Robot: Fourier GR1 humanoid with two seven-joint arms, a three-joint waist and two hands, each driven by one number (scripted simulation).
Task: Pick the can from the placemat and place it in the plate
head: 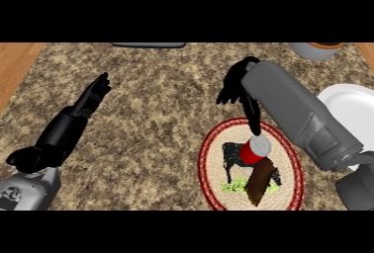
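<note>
The can [252, 153], red with a silver top, stands on the round woven placemat [214, 163], which has a red rim and a cow picture. My right hand [237, 81] hangs above and behind the can with its fingers relaxed and drooping. One digit [254, 121] reaches down to just over the can's top; whether it touches I cannot tell. No finger curls round the can. The white plate [349, 106] lies to the right, partly hidden by my right forearm [300, 111]. My left hand [93, 96] rests at the left, open, fingers up.
A grey pot [315, 50] stands at the back right corner, and a dark flat object [150, 45] lies at the back edge. The speckled counter ends in a wooden border [15, 69] at the left.
</note>
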